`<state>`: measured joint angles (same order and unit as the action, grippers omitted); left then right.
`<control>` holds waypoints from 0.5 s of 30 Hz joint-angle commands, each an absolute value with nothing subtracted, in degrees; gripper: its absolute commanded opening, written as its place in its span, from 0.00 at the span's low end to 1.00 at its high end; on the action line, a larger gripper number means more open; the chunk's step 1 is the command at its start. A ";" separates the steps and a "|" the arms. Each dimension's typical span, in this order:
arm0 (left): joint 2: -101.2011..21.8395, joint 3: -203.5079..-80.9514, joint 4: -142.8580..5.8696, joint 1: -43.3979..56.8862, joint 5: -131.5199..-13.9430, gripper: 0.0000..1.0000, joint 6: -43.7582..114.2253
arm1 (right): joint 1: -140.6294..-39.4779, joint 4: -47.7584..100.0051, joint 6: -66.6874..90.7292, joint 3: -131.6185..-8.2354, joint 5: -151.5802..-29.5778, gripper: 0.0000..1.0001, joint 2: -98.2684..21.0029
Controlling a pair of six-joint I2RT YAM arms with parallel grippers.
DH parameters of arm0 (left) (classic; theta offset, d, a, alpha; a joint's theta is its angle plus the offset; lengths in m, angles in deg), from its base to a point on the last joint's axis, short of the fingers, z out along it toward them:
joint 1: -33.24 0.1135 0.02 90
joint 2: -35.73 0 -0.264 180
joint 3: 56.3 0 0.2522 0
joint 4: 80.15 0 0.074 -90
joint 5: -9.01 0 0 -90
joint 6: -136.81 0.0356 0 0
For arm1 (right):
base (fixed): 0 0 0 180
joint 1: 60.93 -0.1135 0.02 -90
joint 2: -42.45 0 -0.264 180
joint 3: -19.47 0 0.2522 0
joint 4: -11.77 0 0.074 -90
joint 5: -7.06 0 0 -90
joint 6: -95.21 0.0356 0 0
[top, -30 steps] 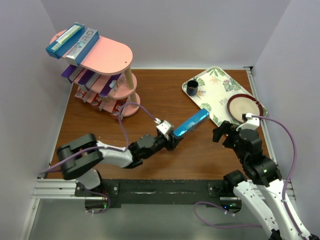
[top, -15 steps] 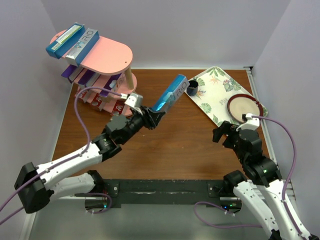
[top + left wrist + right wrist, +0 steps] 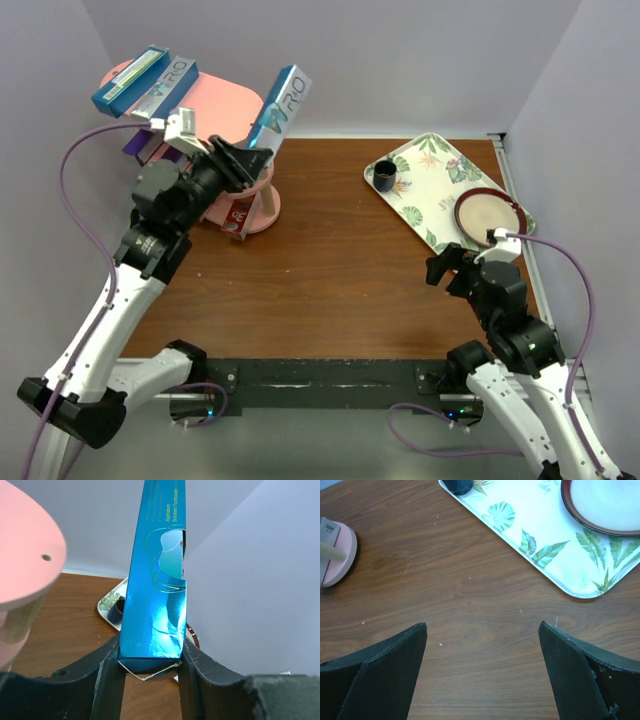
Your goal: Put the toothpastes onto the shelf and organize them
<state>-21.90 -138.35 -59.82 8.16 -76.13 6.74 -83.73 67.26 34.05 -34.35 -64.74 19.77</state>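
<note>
Brown wood table (image 3: 350, 290), pale walls on three sides. L gripper (image 3: 150, 656) is clenched on the near end of a glossy blue toothpaste carton (image 3: 157, 580). One finger presses each long side, and the carton runs straight out ahead of the jaws, tipped upward and clear of any surface. The pink shelf (image 3: 225, 105) sits just left of the jaws. Its top board's rounded end is beside the carton, apparently not touching.

Further left of the jaws, two cartons already lie on that top tier: a blue one (image 3: 130, 80) w/ a silver one (image 3: 165, 88) next to it. The lower tiers hold more cartons, partly hidden behind the arm.

R gripper (image 3: 482, 670) hangs w/ jaws spread wide, nothing btwn them, over bare table. A leaf-print tray (image 3: 540, 555) lies ahead of its jaws, carrying a plate (image 3: 605, 505) and a dark cup (image 3: 457, 485).

Step, as I read it: carry phase; the carton is at shelf height but not yet set down.

Next move prob. needs:
- swinging the carton left over the bare part of the top board
- levelling it out
- lining it up parallel w/ the silver one
- only then letting go

It's held at one end only, so the far tip may swing or clip the board's edge.
</note>
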 commanded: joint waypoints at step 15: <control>-25.80 -150.48 -51.80 37.28 -52.52 0.17 -9.52 | -83.51 63.94 33.07 -33.49 -67.38 0.98 21.97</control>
